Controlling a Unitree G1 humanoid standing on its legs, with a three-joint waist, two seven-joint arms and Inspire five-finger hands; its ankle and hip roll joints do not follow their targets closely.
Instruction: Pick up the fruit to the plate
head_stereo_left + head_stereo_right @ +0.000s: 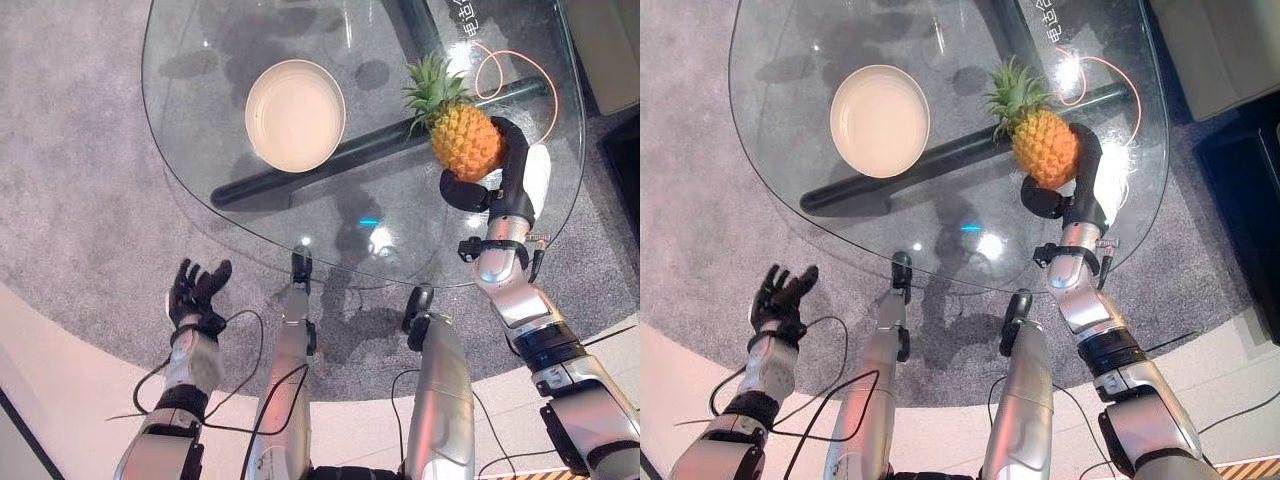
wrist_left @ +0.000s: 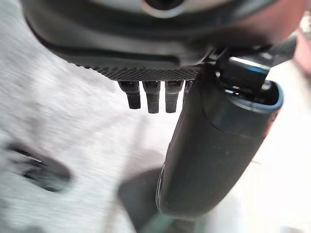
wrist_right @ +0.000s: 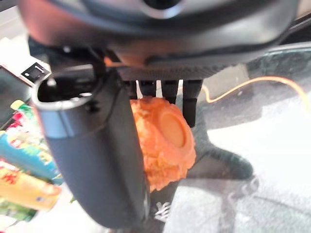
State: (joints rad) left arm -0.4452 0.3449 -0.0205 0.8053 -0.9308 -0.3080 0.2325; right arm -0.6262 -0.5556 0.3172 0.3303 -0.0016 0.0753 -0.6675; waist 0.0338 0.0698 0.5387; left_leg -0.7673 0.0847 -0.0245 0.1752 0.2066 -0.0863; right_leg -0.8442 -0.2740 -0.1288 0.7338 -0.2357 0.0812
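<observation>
An orange pineapple (image 1: 465, 140) with a green crown is over the right part of the round glass table (image 1: 200, 60). My right hand (image 1: 510, 185) is shut on it, the thumb under its base and the fingers along its far side; the right wrist view shows the fruit's underside (image 3: 163, 145) between the thumb and fingers. A cream, empty plate (image 1: 295, 115) lies on the glass to the pineapple's left, about a plate's width away. My left hand (image 1: 195, 295) hangs open over the carpet, off the table's near left edge, holding nothing.
A dark bar of the table frame (image 1: 350, 155) runs under the glass between plate and pineapple. An orange cable (image 1: 520, 70) loops at the table's far right. Grey carpet surrounds the table. Colourful packets (image 3: 19, 165) appear beside the right hand.
</observation>
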